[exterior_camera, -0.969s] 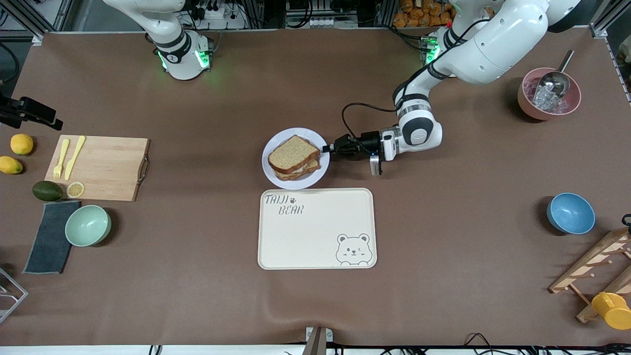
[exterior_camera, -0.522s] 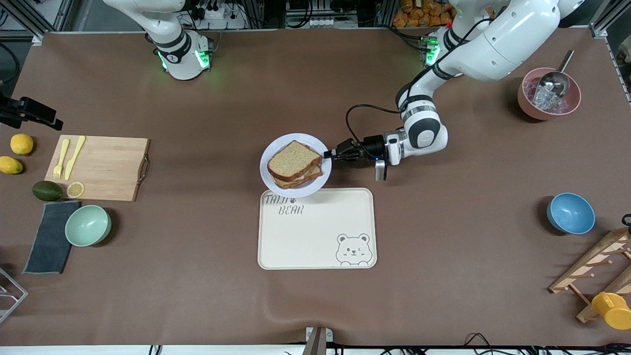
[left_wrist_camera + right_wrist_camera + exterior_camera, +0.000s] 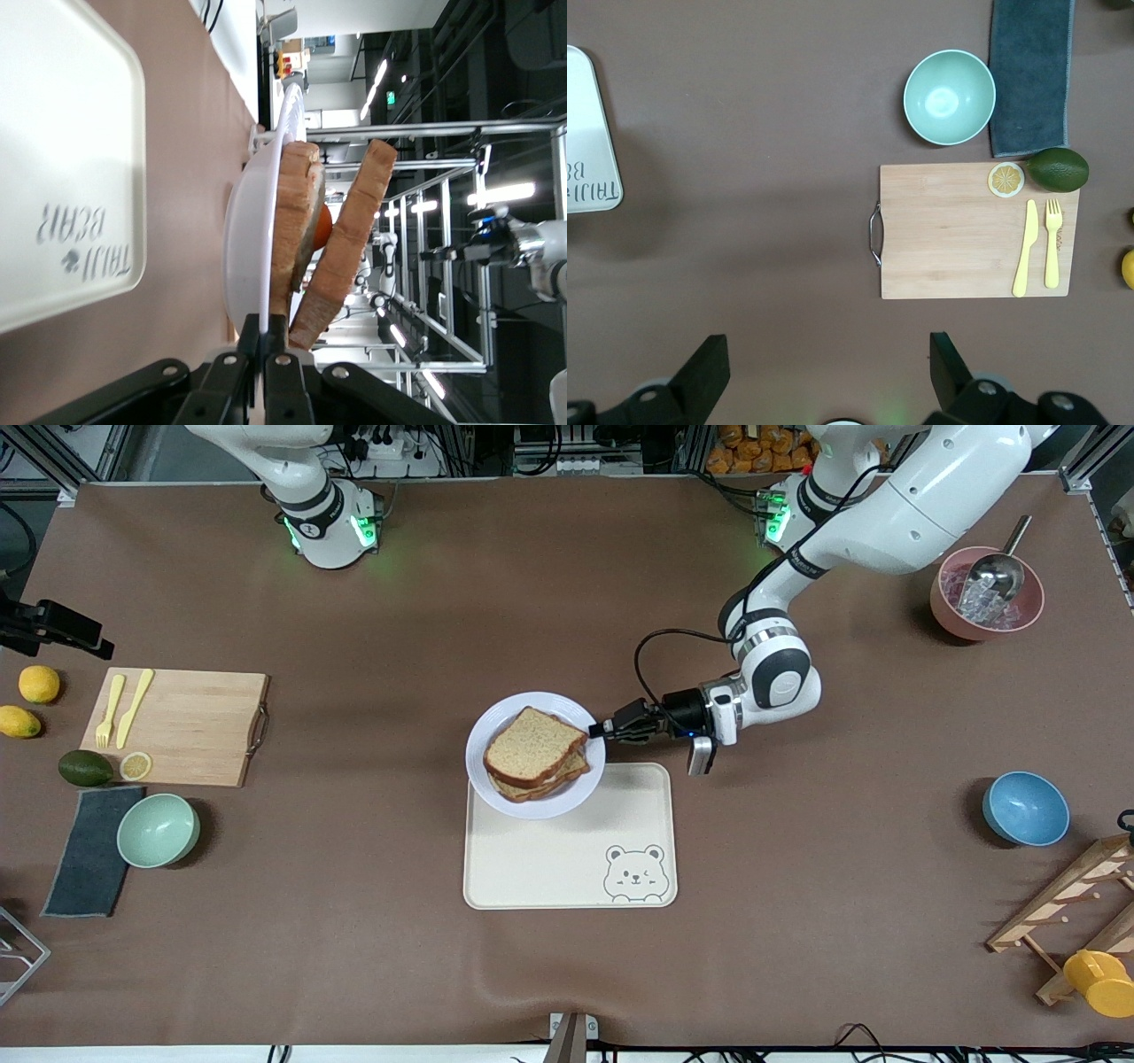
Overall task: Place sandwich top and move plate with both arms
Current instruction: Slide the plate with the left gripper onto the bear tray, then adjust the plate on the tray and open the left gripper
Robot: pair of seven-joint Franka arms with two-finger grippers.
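Note:
The plate, pale and round, hangs tilted over the corner of the cream bear-print tray. My left gripper is shut on its rim at the left arm's side. On it lies a sandwich with the brown sandwich top uppermost. In the left wrist view the plate shows edge-on, pinched by the left gripper. The sandwich top leans above a lower slice and an orange yolk. My right gripper waits open, high over the table near the cutting board.
A cutting board with yellow cutlery, a mint bowl, a grey cloth and fruit lie toward the right arm's end. A blue bowl, a pink bowl with scoop and a wooden rack stand toward the left arm's end.
My left gripper has carried the plate with the sandwich toward the front camera, from the table to over the tray's corner. The right arm has not moved.

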